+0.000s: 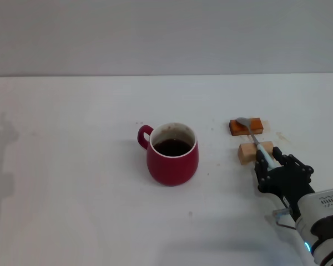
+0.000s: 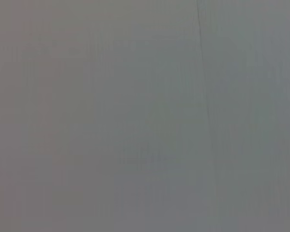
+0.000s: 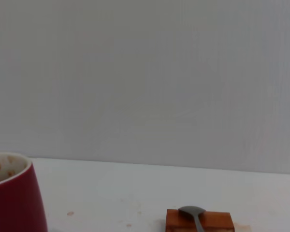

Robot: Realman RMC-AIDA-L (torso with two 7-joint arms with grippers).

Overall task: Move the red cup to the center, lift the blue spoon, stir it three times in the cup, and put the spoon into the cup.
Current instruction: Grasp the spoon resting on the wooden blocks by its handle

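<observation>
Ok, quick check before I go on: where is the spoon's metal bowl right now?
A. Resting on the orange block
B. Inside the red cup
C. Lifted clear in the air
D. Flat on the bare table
A. In the head view the blue spoon lies across two blocks, its grey bowl on the orange block and its neck over the tan block, with the right gripper at its handle; the red cup holds only dark liquid.

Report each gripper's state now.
Left gripper: not in view.
Right gripper: at the blue spoon handle; open or shut cannot be told.
</observation>
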